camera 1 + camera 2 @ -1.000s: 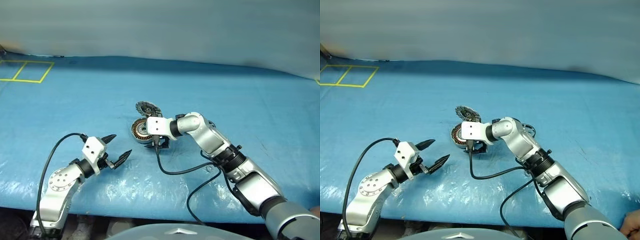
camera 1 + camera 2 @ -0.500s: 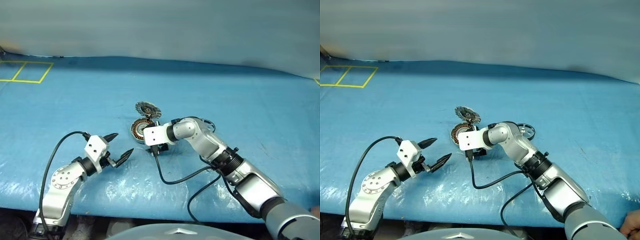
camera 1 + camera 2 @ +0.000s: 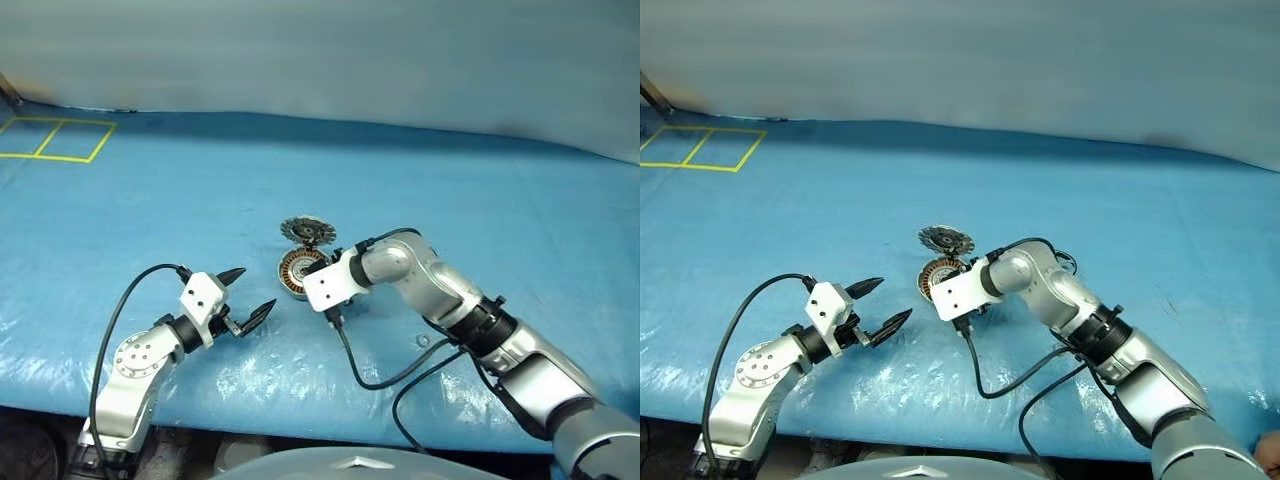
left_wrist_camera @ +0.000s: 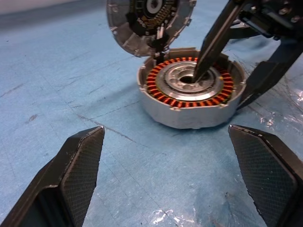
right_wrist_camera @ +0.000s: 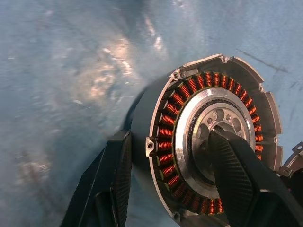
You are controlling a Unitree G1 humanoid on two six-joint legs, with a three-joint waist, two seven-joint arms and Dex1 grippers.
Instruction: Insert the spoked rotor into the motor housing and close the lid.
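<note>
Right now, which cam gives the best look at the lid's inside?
Left wrist view: the lid stands open behind the motor housing, toothed inside facing the camera. Both eye views show it small and far; right wrist view catches just an edge.

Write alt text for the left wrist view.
An open motor housing with copper windings sits on a blue tarp, its toothed lid hinged upright behind. One right gripper finger reaches into the centre hub, the other outside the wall; the left gripper stands open in front.

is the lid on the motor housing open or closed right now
Open. The lid stands tipped up on its hinge behind the motor housing, dark toothed inside facing forward, and the copper windings and silver hub lie uncovered.
</note>
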